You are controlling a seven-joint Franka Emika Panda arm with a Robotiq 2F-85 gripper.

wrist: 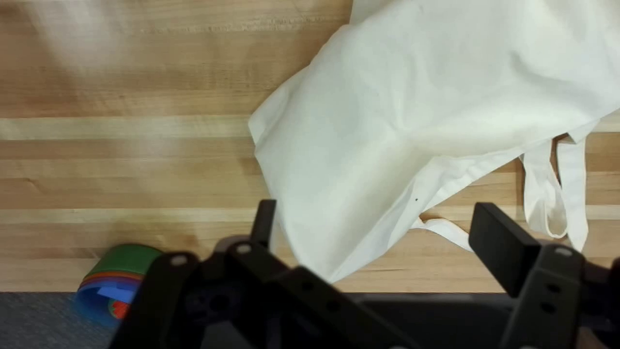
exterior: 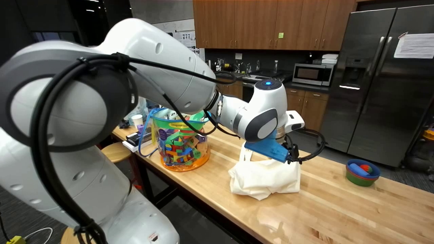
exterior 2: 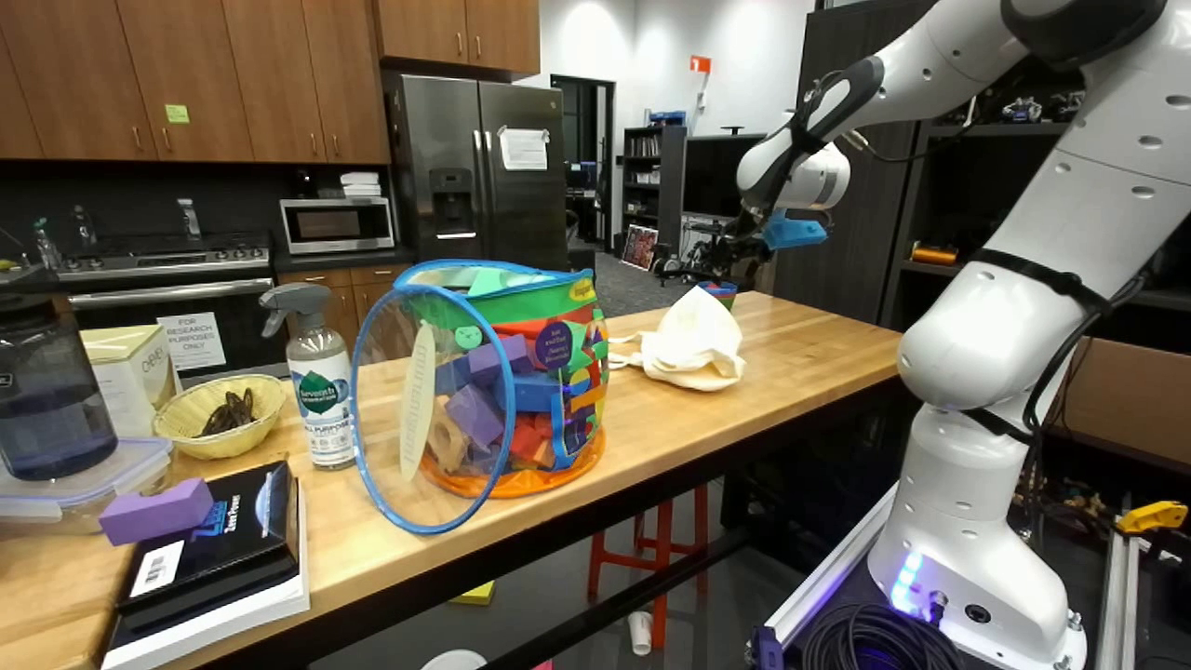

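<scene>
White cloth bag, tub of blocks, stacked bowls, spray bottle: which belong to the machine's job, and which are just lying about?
Likely part of the job:
- White cloth bag, nearest the open pincer

Apparently just lying about:
- Tub of coloured blocks
- Stacked bowls
- Spray bottle
- Yellow basket
- Purple block

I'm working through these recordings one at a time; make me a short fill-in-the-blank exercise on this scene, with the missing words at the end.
1. The jaws of the tool are ____, not shut.
2. The cloth bag lies on a table made of ____.
3. In an exterior view, the spray bottle stands ____ the wicker basket and the see-through tub.
4. The topmost of the stacked bowls is coloured ____.

Missing words: open; wood; between; blue.
</scene>
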